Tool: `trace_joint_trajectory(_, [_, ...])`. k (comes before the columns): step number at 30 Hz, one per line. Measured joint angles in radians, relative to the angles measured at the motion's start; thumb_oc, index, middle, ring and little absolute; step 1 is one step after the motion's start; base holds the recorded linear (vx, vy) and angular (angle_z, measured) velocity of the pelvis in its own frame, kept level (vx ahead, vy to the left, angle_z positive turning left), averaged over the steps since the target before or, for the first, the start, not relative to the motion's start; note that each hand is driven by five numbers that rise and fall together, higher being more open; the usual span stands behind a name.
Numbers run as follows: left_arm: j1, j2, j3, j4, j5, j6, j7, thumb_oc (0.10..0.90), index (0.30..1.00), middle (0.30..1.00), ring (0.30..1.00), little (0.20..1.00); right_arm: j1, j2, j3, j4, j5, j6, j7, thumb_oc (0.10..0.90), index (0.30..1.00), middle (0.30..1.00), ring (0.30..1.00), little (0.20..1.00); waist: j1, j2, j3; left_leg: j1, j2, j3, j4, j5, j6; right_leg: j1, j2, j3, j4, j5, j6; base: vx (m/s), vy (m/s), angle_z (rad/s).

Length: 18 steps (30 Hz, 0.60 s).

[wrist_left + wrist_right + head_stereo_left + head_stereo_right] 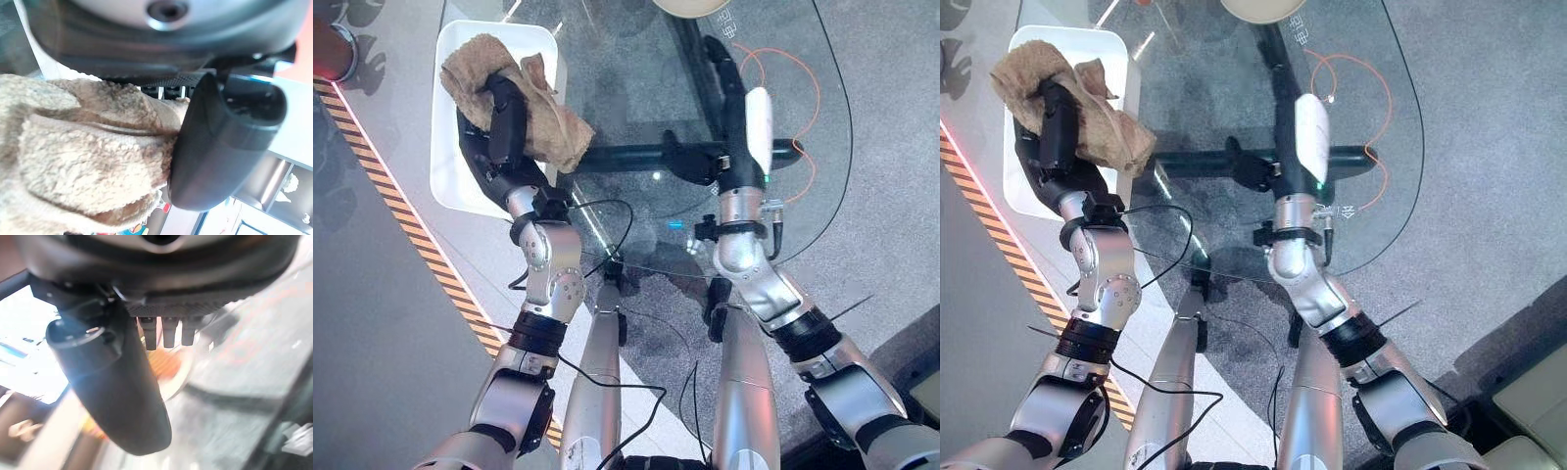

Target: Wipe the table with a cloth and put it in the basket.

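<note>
— Where does the basket [460, 176] sit?
— On the glass table [803, 59], at its left edge.
— And the cloth [543, 122]?
— Above the basket, held in the left hand [504, 122], with one end hanging over the basket's right rim toward the middle of the table.
— The right hand [734, 108]?
— Over the table, well right of the basket, fingers stretched forward.
— Anything behind it?
— A round dish [690, 6] at the table's far edge.
</note>
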<state>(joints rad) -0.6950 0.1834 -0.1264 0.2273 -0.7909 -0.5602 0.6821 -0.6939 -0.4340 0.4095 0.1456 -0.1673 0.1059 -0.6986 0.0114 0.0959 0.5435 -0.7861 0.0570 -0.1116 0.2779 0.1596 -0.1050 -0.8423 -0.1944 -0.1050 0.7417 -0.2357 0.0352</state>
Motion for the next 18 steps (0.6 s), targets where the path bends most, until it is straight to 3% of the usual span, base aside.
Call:
trace_joint_trajectory(8, [-0.002,0.033,0.026,0.019,0.017,-0.017,0.008,0.1,0.3,0.3,0.3,0.2,0.035,-0.05,-0.073,0.088,0.01,-0.013,-0.115,0.8,0.9,0.9,0.9,0.9,-0.019,0.0,0.0,0.0,0.001,0.009,-0.002,-0.001,0.001,-0.007,0.001,0.008,0.001,0.0,0.001,0.0,0.004,-0.01])
trace_joint_trajectory(18, [-0.045,0.155,0.033,0.201,0.023,-0.024,0.058,0.1,0.3,0.3,0.3,0.2,-0.001,-0.123,-0.128,0.447,0.172,-0.093,-0.222,0.8,0.9,0.9,0.9,0.9,-0.026,-0.001,0.0,0.0,0.002,0.02,-0.013,0.001,-0.002,-0.018,0.002,0.019,-0.003,0.002,0.003,0.0,0.002,-0.01])
